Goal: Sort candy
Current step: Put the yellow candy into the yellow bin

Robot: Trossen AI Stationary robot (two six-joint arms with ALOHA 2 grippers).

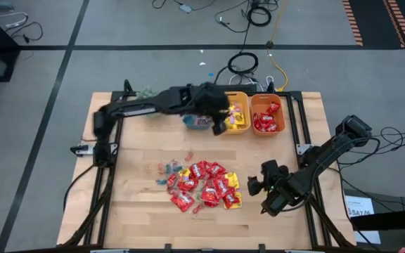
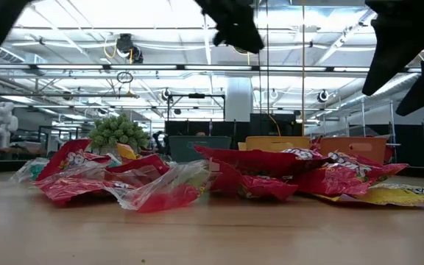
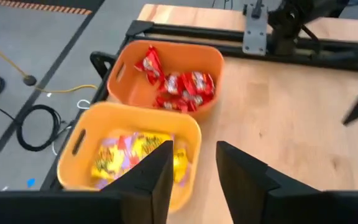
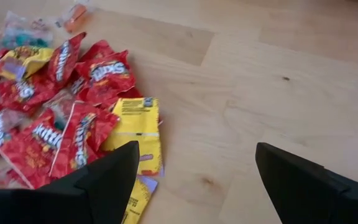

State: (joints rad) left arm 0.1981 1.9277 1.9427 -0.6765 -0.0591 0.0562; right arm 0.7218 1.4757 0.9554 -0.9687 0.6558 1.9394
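The loose candy (image 1: 202, 184) lies in a heap on the wooden table's near middle: red packets (image 4: 92, 74), yellow packets (image 4: 138, 124) and small pale pieces (image 1: 166, 171). More yellow packets (image 3: 126, 155) lie in the yellow bin (image 3: 98, 124), and red ones (image 3: 182, 87) in the orange bin (image 3: 213, 59). My left gripper (image 3: 194, 152) hangs open above the yellow bin's near rim (image 1: 221, 123), with nothing between its fingers. My right gripper (image 4: 197, 180) stands wide open over bare table just right of the heap (image 1: 267, 188).
A teal bin (image 1: 197, 122) stands left of the yellow one, partly under my left arm. A small green spiky plant (image 2: 118, 132) sits at the far left of the table. Bare wood lies right of the heap and between heap and bins. Metal frame rails (image 1: 304, 126) edge the table.
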